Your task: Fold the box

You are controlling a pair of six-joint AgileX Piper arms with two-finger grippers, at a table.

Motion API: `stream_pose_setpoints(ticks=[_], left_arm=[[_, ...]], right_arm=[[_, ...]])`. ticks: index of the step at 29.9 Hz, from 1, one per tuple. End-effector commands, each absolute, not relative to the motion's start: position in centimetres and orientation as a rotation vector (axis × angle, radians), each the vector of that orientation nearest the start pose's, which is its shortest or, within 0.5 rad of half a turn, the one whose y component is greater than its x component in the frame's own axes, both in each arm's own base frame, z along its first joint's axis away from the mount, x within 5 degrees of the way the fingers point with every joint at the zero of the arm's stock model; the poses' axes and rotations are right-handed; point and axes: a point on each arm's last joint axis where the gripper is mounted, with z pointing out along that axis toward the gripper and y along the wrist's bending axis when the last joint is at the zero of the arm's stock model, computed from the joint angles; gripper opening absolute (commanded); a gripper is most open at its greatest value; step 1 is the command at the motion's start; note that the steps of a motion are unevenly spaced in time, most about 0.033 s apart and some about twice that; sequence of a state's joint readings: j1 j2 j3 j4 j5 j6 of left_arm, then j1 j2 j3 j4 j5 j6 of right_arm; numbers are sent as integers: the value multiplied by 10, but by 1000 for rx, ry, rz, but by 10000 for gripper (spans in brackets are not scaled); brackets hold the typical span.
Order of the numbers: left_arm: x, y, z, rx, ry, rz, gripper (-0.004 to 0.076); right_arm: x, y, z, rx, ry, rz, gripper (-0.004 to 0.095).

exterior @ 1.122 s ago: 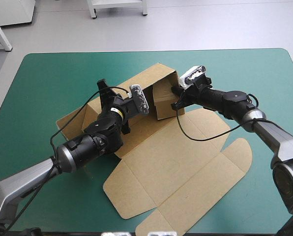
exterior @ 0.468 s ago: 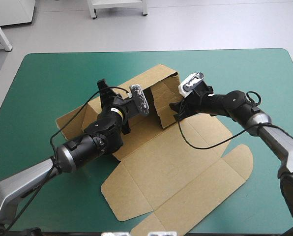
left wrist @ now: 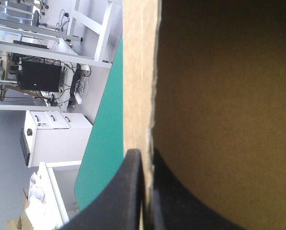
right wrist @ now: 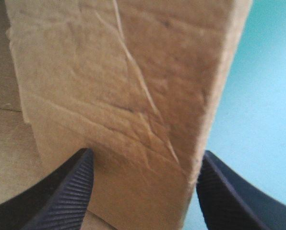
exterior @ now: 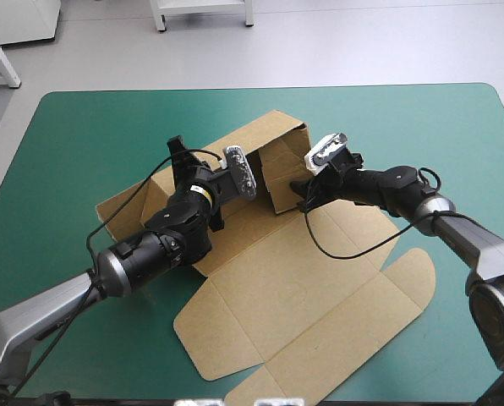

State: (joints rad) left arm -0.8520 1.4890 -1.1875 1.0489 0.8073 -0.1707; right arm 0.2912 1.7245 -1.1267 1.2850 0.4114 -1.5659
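Two walls of the box (exterior: 294, 288) stand raised mid-table (exterior: 83, 135); we see the left gripper (left wrist: 145, 153) clamped on the far wall (exterior: 260, 135), while the right gripper (right wrist: 145, 158), fingers apart astride the end wall (exterior: 279, 182), has drawn slightly toward the near edge, so tucking likely remains.

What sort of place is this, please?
Probably a robotics lab: the left gripper and the right gripper work on a brown box on a table with a teal-green cover, and white furniture legs stand on the bare floor beyond.

Bright even light from above, faint soft shadows on the bench (exterior: 83, 127) beside the box (exterior: 286, 279), its inner wall deep in shade.
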Motion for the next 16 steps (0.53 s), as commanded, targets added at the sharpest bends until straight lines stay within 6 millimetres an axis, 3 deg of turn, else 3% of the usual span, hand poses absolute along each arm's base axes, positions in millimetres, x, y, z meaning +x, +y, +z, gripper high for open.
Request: stream_pose_setpoints(ticks=[1,6,8,10,13,16], left_arm=[[249,-203,350,1207,1719,624,-8],[249,-203,350,1209,1718,625,-8],[249,-203,350,1211,1718,625,-8],[249,-203,350,1211,1718,626,-8],[249,-203,350,1211,1718,626,-8],[249,-203,349,1210,1721,625,-8]], right_arm=[[358,145,260,-796,1937,452,581],[367,148,258,-794,1917,462,580],[372,149,258,-785,1916,447,538],[374,149,261,-779,1909,442,386],[372,149,260,-828,1904,430,-24],[372,149,259,-813,1925,444,2]])
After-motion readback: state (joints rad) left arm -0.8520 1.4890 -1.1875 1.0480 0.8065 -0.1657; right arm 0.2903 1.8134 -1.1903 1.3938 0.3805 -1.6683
